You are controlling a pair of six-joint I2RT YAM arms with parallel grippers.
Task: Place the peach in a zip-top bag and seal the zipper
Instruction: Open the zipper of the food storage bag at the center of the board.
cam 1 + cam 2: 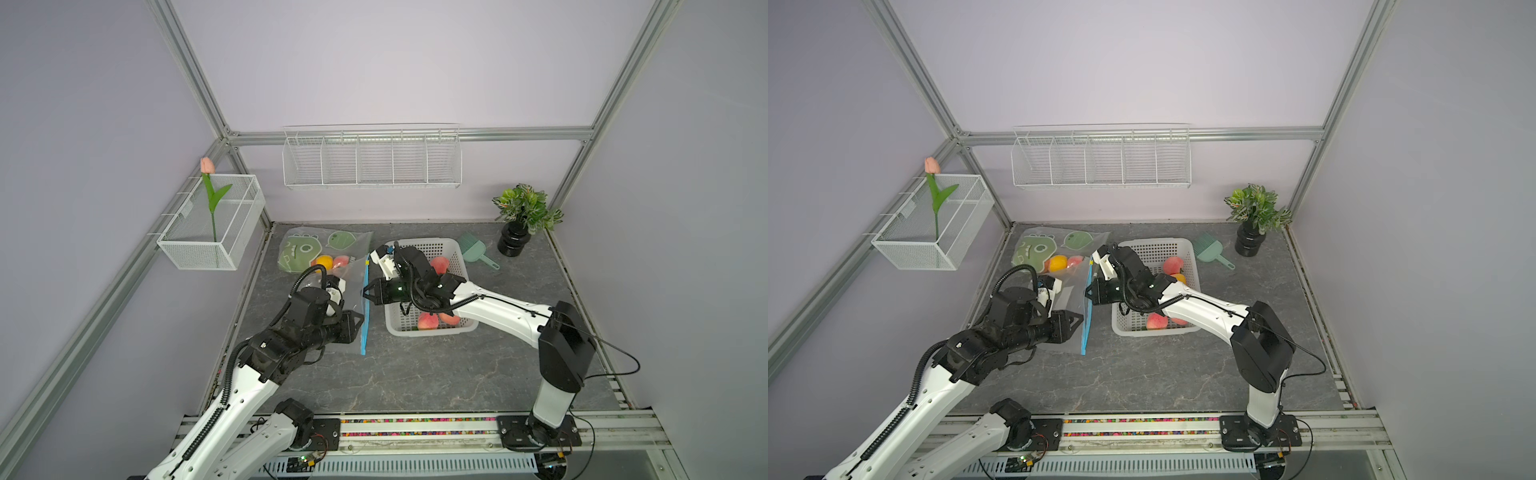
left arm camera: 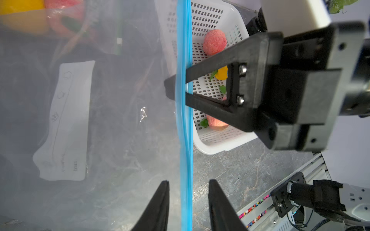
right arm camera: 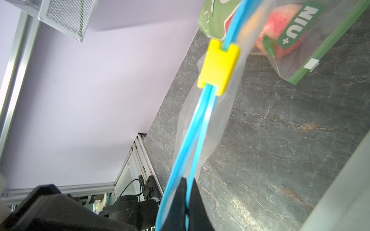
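Pinching the blue zipper strip [image 3: 200, 140] about midway along its length, the right gripper [image 3: 186, 192] is clenched on what looks like only one of the two tracks. The other track bows away beside it, so the mouth is parted between the gripper and the yellow slider [image 3: 219, 66] at the far end. The left gripper [image 2: 188, 183] is released, its jaws standing apart on either side of the same strip nearer the robot and touching neither face.

The clear zip-top bag [image 2: 120, 130] is held up by its zipper strip, and no fruit shows inside it. The peaches [image 1: 426, 321] are in the white basket [image 1: 424, 241] just beside the bag. A second, green-printed bag [image 1: 299, 249] behind it already holds a peach and an orange fruit.

The step in hand appears to be opening the mouth, with loading and sealing not yet done. Next, the left gripper probably needs to take the free lip and pull it away so the mouth is wide enough for a peach. Thin film could slip or stay stuck together.
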